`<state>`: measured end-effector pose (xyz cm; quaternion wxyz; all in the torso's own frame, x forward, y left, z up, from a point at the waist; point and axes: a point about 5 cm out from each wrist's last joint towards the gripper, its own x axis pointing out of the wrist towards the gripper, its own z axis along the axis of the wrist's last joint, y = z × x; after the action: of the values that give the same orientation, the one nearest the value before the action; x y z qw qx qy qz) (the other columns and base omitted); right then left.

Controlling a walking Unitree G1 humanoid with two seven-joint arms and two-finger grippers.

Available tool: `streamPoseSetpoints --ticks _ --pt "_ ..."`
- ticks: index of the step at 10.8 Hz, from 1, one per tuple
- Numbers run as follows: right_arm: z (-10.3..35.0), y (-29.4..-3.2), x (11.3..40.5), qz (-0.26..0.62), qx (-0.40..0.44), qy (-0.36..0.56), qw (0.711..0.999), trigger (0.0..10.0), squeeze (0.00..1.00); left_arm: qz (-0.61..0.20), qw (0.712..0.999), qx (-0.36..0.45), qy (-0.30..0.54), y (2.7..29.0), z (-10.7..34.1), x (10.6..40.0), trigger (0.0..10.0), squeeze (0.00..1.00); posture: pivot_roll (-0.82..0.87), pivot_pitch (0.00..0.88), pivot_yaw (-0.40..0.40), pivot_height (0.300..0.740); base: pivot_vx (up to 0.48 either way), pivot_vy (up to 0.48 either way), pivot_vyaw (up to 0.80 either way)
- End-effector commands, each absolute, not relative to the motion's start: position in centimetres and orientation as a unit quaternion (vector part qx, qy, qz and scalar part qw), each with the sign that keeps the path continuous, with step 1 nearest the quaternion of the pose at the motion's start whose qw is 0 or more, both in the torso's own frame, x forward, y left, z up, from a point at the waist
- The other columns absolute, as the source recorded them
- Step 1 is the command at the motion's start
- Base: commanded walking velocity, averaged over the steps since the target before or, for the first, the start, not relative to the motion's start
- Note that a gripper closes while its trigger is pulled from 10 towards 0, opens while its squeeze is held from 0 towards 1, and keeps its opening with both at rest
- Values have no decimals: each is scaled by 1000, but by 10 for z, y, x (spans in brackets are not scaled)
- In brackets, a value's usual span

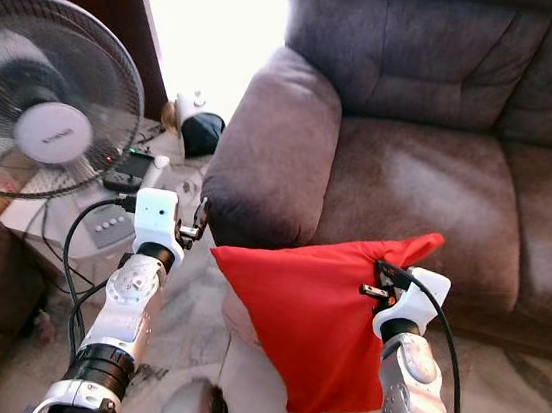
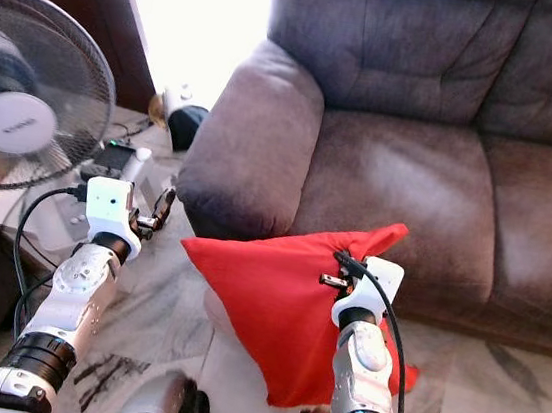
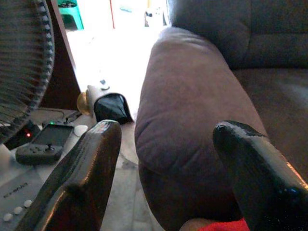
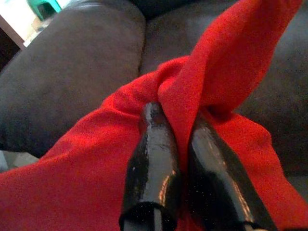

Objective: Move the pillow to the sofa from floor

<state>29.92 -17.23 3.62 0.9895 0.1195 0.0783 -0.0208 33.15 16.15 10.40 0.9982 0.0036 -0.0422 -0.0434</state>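
1. The pillow (image 1: 313, 317), a bright red cushion, was already off the floor. It hung in the air just in front of the sofa (image 1: 410, 183), near its left armrest (image 1: 273, 151), with its lower corner dangling toward the pale marble floor (image 1: 505, 396).

2. My right gripper (image 4: 178, 144) held it by the upper right corner. In the right wrist view the two black fingers (image 4: 154, 159) were pressed close together with a fold of red cloth pinched between them, and the tip of that corner stuck up past them toward the seat.

3. My left gripper (image 1: 194, 223) was raised just left of the pillow, not touching it. Its fingers (image 3: 82, 178) stood wide apart and held nothing; they pointed at the armrest.

4. I judged the lifting part done. The pillow had not yet reached the seat cushion (image 1: 417, 204), which lay farther away and bare.

5. What I judged was left: carry the pillow forward over the seat edge, lower it and let go.

6. A standing fan (image 1: 52, 99) and a small table with remotes (image 1: 129, 173) stood at the left.
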Motion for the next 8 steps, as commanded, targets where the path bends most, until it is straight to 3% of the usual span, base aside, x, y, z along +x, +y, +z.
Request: streamPoseSetpoints --ticks 1,8 --pt "64 -172 314 -7 110 13 994 10000 0 -40 999 3 -36 163 101 331 10000 0 77 87 20 740 0 0 0" --pt "66 -169 315 6 109 10 994 10000 0 -39 999 -19 -20 164 97 332 10000 0 76 83 18 740 0 0 0"
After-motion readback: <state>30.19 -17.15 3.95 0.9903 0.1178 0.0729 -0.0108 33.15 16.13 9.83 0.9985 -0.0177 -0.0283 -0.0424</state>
